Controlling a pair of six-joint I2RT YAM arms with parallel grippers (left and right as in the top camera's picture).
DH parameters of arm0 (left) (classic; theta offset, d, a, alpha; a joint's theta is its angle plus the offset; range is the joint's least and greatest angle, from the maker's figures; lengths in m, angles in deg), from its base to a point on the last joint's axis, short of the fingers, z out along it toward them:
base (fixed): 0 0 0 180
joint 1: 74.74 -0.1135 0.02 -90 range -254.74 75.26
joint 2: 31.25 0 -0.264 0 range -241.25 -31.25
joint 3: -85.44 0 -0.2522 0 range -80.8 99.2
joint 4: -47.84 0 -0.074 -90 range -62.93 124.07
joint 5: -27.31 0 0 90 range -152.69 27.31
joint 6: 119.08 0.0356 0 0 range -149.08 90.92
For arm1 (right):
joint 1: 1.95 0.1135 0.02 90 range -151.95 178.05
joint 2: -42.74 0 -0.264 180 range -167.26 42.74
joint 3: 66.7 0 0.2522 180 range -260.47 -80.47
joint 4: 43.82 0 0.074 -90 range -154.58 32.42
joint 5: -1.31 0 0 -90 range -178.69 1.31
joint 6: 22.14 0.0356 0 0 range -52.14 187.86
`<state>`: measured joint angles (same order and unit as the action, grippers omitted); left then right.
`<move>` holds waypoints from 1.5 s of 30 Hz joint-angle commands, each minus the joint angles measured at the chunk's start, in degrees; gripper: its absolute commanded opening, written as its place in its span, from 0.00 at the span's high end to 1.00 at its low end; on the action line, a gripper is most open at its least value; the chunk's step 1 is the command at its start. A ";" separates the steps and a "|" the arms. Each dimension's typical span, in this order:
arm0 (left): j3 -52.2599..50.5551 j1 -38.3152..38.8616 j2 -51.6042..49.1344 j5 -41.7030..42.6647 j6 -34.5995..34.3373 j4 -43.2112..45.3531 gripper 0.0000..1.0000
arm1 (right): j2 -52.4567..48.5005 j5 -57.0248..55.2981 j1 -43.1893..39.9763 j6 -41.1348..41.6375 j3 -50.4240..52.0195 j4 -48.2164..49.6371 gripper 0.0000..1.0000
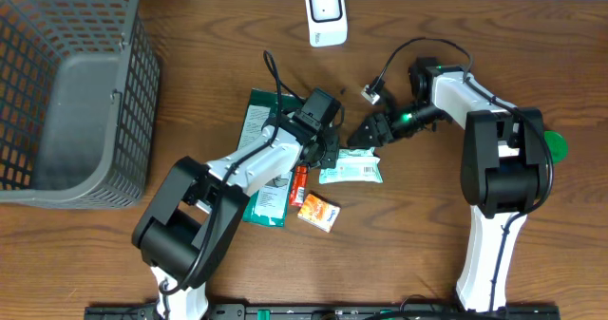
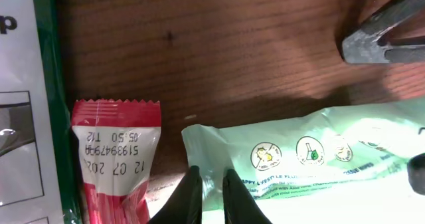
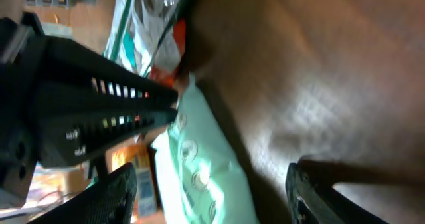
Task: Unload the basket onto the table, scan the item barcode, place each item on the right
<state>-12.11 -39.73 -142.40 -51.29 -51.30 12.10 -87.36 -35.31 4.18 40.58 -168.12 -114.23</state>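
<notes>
Two grippers at one item. The left gripper (image 2: 209,174) has its fingers pressed almost together at the near-left edge of the mint-green packet (image 2: 319,164). Pale film shows in the slit between them, so I judge it a pinch on that edge rather than an empty close.

- Packet lies flat on the table (image 2: 232,44). Its long axis runs away to the right of the left fingers, towards the other arm.
- Right gripper (image 3: 209,181) is spread wide with the packet between its fingers. It sits at the packet's right end, a finger on either side.
- Red sachet (image 2: 113,151) is just left of the left fingers, beside the packet corner, not in the grip.
- White scanner (image 1: 326,14) stands well apart, out past both grippers and away from the arm bases.

Judgement: the left arm is the nearer one and has the hold. The packet would go forward from it towards the scanner. Which face carries the barcode is too small to tell.
</notes>
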 commanded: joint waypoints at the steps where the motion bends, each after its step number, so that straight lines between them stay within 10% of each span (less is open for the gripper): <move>1: -0.39 0.11 -2.73 -0.76 0.79 0.04 0.89 | -0.42 -3.63 0.83 -0.39 0.31 0.09 0.37; 6: -0.39 0.11 -3.56 -0.79 0.83 2.03 0.89 | -0.42 -5.29 1.16 -0.42 0.31 -6.25 0.69; 10: -0.39 0.11 -3.56 -0.79 1.25 7.04 0.89 | -0.42 -8.17 1.14 -0.39 0.31 -12.70 0.76; 25: 0.96 -0.37 5.53 -3.76 4.33 7.21 0.83 | -0.42 -8.55 1.03 0.70 0.31 -9.77 0.36; 34: -0.42 -0.20 4.07 -1.05 0.24 -10.58 0.84 | -0.42 -8.57 1.22 6.10 0.31 -2.84 0.36; 45: -0.57 -0.15 -1.44 5.09 0.04 -8.61 0.84 | -0.42 -11.61 3.30 6.10 0.46 -3.78 0.41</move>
<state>-12.00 -39.80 -142.03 -47.73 -50.49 2.39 -86.94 -39.44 5.95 46.21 -168.14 -117.79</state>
